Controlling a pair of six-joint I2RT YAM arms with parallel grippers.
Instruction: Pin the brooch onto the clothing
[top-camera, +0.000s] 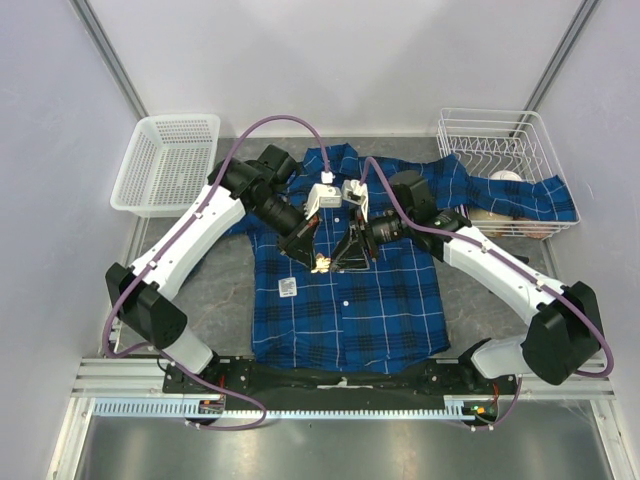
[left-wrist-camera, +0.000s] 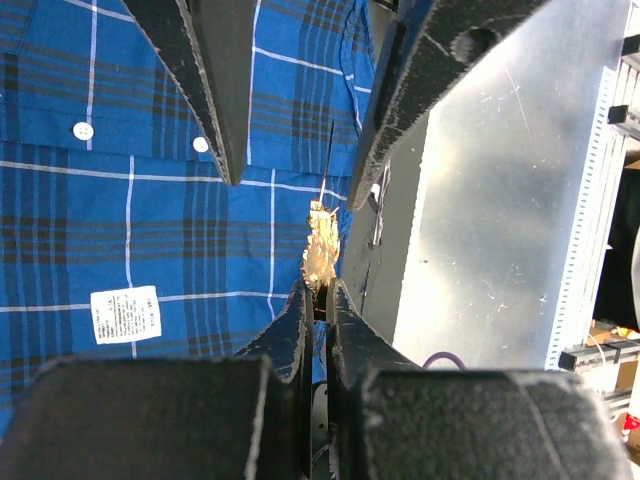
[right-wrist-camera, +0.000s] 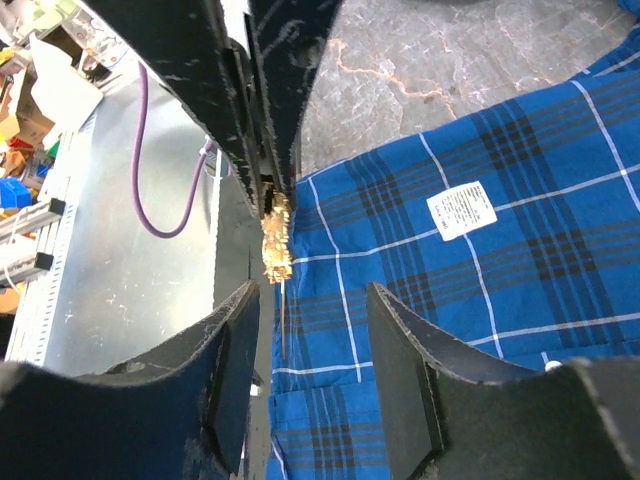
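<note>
shirt (top-camera: 340, 300) lies flat and face up on the grey table (top-camera: 215, 290), collar at the far side, hem near; its right-hand sleeve runs off into the wire rack (top-camera: 545, 135) at far right; white basket (top-camera: 130, 190) sits far left, apart from the shirt; white tag (left-wrist-camera: 125, 313) on the shirt's left part, near of centre

left gripper (left-wrist-camera: 318, 295) comes in from the left over the middle of the shirt front; fingers pinched tight on the brooch (left-wrist-camera: 322, 250), no gap showing beyond the ornament itself; brooch is gold-yellow, leafy and small, sticking out from the tips; a thin needle (right-wrist-camera: 283, 315) runs from it toward the other arm

right gripper (right-wrist-camera: 312, 300) comes in from the right, tip to tip with the left one; its fingers (right-wrist-camera: 240, 330) stand apart with a clear gap, one on each side of the needle; brooch sits nearer one finger than the other, no contact visible; nothing held by this gripper

brooch is held over the shirt's centre placket area, right of the tag; both it and the needle are well clear of the cloth; not pinned into the fabric as far as the wrist views show
</note>
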